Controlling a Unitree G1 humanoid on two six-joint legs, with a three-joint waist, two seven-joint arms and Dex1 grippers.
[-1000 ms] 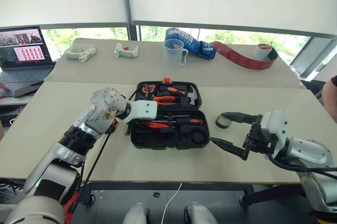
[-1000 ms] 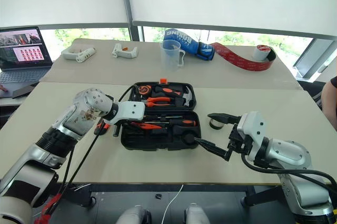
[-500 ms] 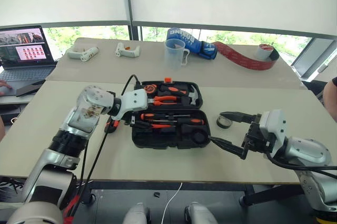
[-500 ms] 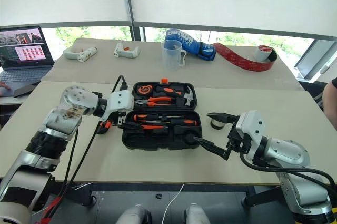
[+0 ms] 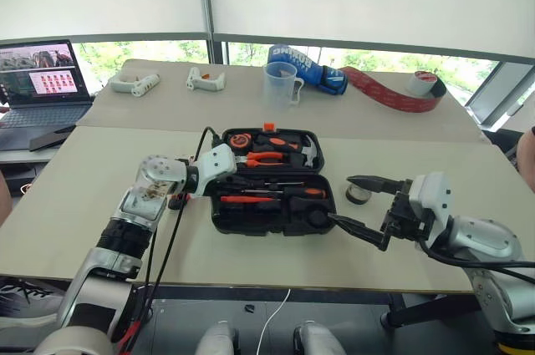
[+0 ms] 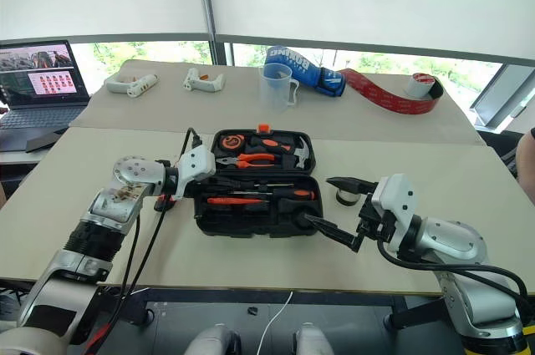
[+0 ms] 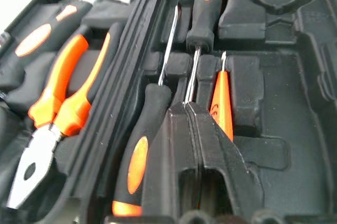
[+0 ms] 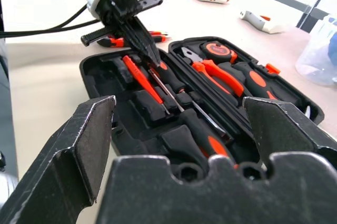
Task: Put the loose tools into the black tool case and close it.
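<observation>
moved: left gripper point(image 8: 138, 34) came back over the black plastic hinged tool case point(image 5: 272, 192) and pinched shut, nothing visibly held
right gripper point(image 5: 358, 201): wide, empty, just right of case
done: several screwdrivers seated in case
left: small black tape roll point(image 5: 358, 195) between right gripper's fingers; orange-black tool point(image 6: 165, 200) by left gripper; lid open
surface: beige table point(image 5: 75, 196), windows behind

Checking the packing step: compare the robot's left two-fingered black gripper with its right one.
The left gripper is shut; the right gripper stands wide open. The left gripper points down into the open black plastic tool case, its tip among the screwdrivers; the right gripper hovers beside the case's right end, near the small black tape roll. Both have two black fingers.
</observation>
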